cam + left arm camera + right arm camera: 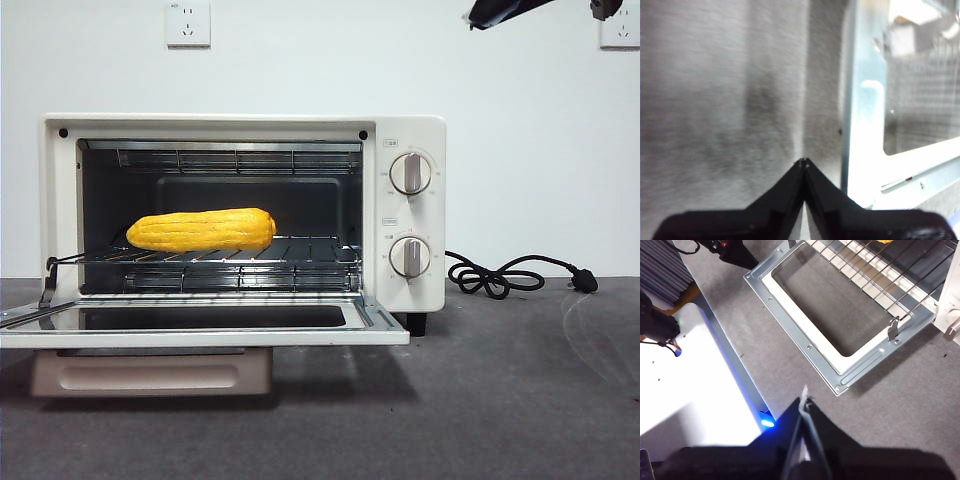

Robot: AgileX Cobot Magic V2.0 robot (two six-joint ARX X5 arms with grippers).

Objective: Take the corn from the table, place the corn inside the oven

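The glossy yellow corn (203, 230) lies lengthwise on the wire rack (300, 255) inside the cream-white oven (410, 130), towards its left side. The oven's glass door (200, 335) hangs folded down flat in front. Neither gripper touches the corn. My left gripper (803, 162) is shut and empty, hovering over the dark table beside the door's metal frame (865, 125). Shut and empty too, my right gripper (804, 400) hangs high above the table (900, 410), off the corner of the open door (805, 335). In the front view only black arm tips (505, 10) show at the top right.
Two round knobs (410, 173) sit on the oven's right panel. A black cord (510, 275) coils on the table (500, 390) to the right of the oven. A beige tray (150, 375) lies under the door. The white robot base (695, 370) with a blue light borders the table.
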